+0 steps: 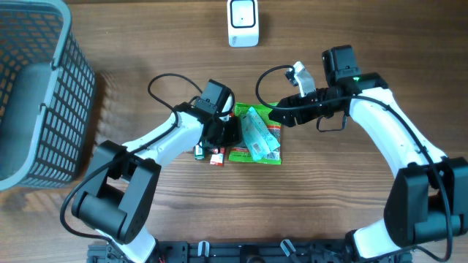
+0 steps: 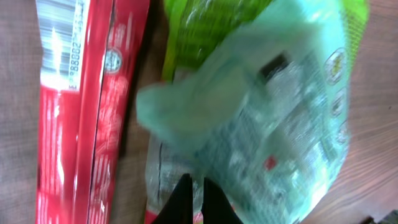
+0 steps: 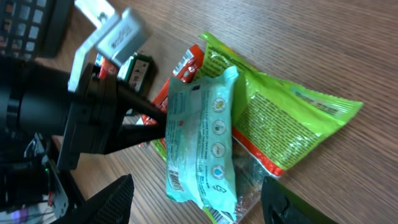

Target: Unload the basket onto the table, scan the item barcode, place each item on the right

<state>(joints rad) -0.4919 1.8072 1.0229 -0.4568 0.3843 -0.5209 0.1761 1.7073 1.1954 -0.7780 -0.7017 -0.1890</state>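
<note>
L gripper [image 1: 234, 133] has its jaws pressed together. In the R wrist cam the tips meet on one long edge of the mint packet [image 1: 261, 135], which I read as a pinch on the seam, tho the L wrist view is too blurred to confirm. R gripper [image 3: 199, 198] is spread wide w/ nothing between the fingers, hanging just beside the packet on the scanner [image 1: 243, 22] side

The mint packet lies on top of the green packet [image 1: 241, 153], mid-table, btw the two arms. Its long axis runs roughly from the scanner side twd the robot base, slightly tilted, and the L jaws come in across that axis from the side. A barcode shows on the upper face, at the end closest to the robot base

The scanner sits at the far edge, well apart from the pile. The L arm has the hold, so I'd judge the lift and carry fall to it. The barcode faces up now, and I can't tell which way the scanner window looks

The grey basket [image 1: 73, 88] stands at the L edge, well apart, and I see nothing in it. A red packet [image 2: 81, 112] lies just beside the mint one
</note>
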